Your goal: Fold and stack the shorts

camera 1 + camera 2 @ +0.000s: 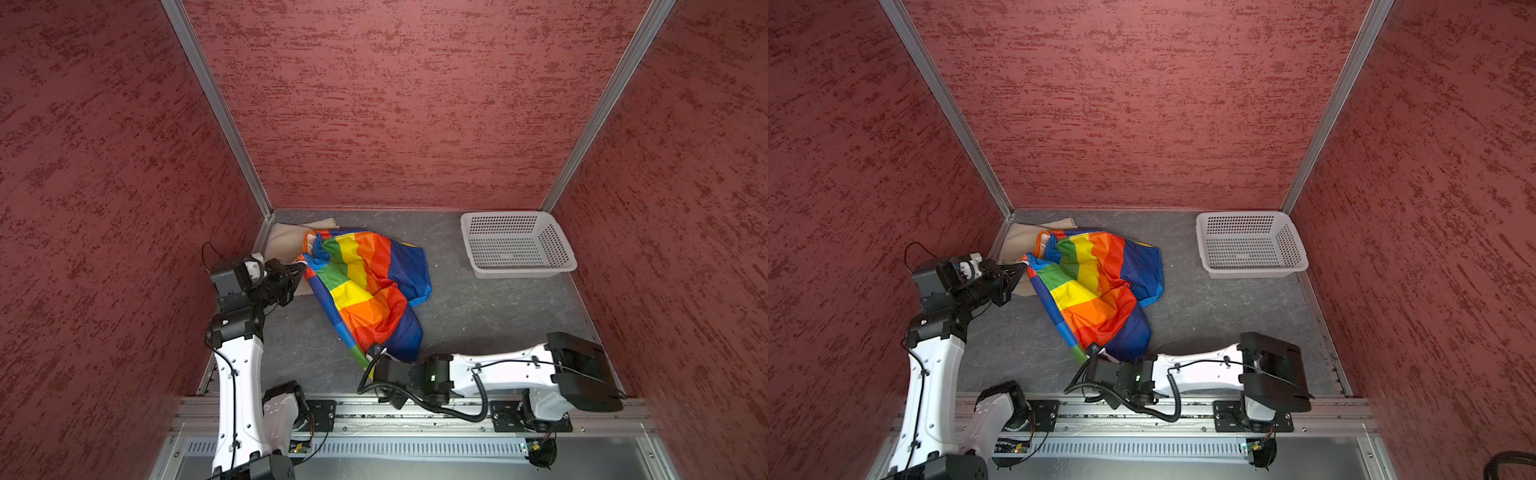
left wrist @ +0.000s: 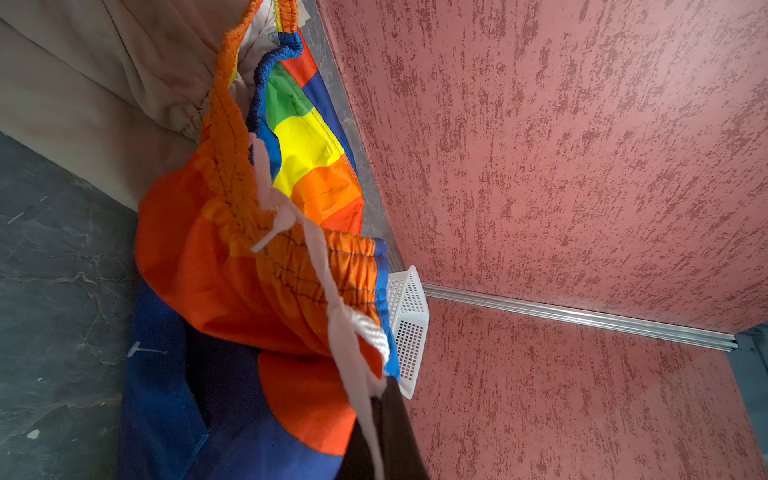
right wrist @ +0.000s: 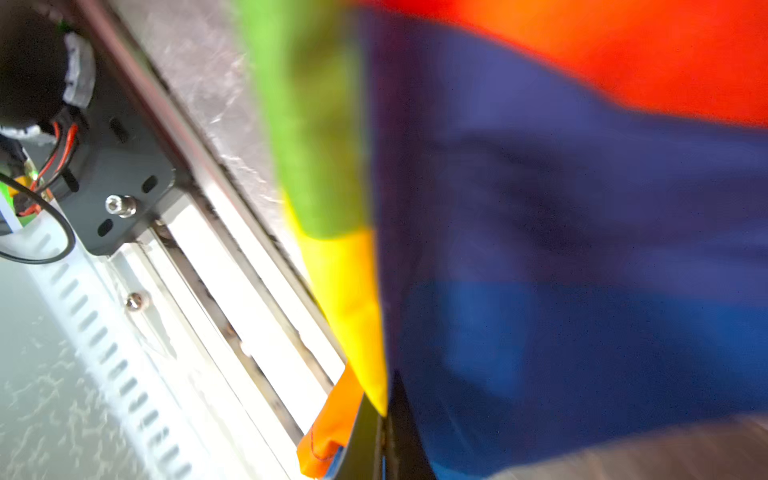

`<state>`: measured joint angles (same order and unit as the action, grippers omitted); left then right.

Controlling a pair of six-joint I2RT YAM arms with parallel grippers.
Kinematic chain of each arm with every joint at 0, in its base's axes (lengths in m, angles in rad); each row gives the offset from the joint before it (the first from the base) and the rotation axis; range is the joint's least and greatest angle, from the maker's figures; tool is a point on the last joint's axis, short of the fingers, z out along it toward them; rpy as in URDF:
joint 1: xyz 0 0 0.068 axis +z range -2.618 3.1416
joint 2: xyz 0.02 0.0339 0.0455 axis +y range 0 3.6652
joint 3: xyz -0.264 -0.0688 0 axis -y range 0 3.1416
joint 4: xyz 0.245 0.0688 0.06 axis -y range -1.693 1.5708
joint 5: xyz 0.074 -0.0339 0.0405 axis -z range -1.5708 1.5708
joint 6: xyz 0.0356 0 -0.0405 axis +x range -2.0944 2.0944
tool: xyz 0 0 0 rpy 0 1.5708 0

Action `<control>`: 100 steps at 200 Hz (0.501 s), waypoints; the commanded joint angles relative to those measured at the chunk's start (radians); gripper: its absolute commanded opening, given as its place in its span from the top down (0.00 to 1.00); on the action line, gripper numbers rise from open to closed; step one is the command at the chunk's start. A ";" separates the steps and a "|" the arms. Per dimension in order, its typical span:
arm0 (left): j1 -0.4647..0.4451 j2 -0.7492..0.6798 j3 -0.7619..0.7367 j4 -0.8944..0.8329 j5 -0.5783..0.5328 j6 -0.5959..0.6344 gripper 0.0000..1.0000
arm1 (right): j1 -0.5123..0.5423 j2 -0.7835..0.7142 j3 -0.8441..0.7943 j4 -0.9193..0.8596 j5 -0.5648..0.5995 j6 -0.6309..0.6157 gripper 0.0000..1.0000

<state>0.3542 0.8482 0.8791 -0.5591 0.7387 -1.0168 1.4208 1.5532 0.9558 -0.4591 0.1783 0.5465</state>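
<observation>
The rainbow-striped shorts (image 1: 365, 286) with navy panels lie stretched across the grey floor in both top views. Under their far left end lie the beige shorts (image 1: 286, 245), flat in the back left corner. My left gripper (image 1: 301, 268) is shut on the rainbow shorts' waistband. In the left wrist view the white drawstring (image 2: 332, 291) runs into the closed fingers (image 2: 395, 411). My right gripper (image 1: 374, 351) is near the front rail and shut on the hem corner of a leg. In the right wrist view, yellow and navy cloth (image 3: 540, 208) is pinched between the closed fingertips (image 3: 365, 432).
A white perforated basket (image 1: 517, 245) with nothing in it stands at the back right against the wall. Red textured walls close in the left, back and right sides. An aluminium rail (image 1: 415, 415) with the arm bases runs along the front.
</observation>
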 commanded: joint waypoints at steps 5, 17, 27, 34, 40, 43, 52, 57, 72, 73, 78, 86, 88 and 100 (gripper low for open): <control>-0.002 -0.012 0.018 0.030 0.013 0.010 1.00 | -0.068 -0.198 -0.021 -0.202 0.165 0.058 1.00; -0.004 -0.021 0.010 0.031 0.029 0.005 1.00 | -0.119 -0.298 -0.032 -0.267 0.210 0.065 1.00; -0.006 -0.034 0.001 0.020 0.039 0.002 1.00 | -0.167 -0.371 -0.044 -0.294 0.223 0.074 1.00; -0.008 -0.049 -0.010 0.006 0.039 0.004 1.00 | -0.202 -0.415 -0.053 -0.306 0.226 0.082 1.00; -0.009 -0.066 -0.025 -0.005 0.038 0.006 1.00 | -0.230 -0.446 -0.057 -0.320 0.237 0.094 1.00; -0.009 -0.074 -0.031 -0.011 0.036 0.005 1.00 | -0.241 -0.458 -0.058 -0.328 0.243 0.103 1.00; -0.007 -0.101 -0.049 -0.033 0.030 0.012 1.00 | -0.278 -0.487 -0.058 -0.367 0.272 0.129 1.00; -0.006 -0.113 -0.055 -0.046 0.024 0.017 1.00 | -0.299 -0.502 -0.052 -0.394 0.293 0.146 1.00; -0.004 -0.129 -0.055 -0.082 0.004 0.040 1.00 | -0.350 -0.544 -0.032 -0.466 0.358 0.177 1.00; -0.004 -0.128 -0.054 -0.084 0.004 0.041 1.00 | -0.354 -0.547 -0.030 -0.470 0.363 0.179 1.00; -0.004 -0.126 -0.051 -0.087 0.002 0.043 1.00 | -0.370 -0.563 -0.020 -0.487 0.385 0.186 1.00; -0.004 -0.119 -0.044 -0.082 0.002 0.040 1.00 | -0.404 -0.591 -0.006 -0.500 0.408 0.179 1.00; -0.006 -0.117 -0.043 -0.078 0.002 0.039 1.00 | -0.412 -0.598 -0.002 -0.501 0.412 0.176 1.00; -0.014 -0.102 -0.036 -0.031 0.004 0.009 1.00 | -0.475 -0.634 0.026 -0.489 0.442 0.139 1.00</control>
<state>0.3359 0.7292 0.8299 -0.6472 0.7906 -1.0065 1.0458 0.9905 0.9260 -0.8070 0.4583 0.6643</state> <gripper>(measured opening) 0.054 0.042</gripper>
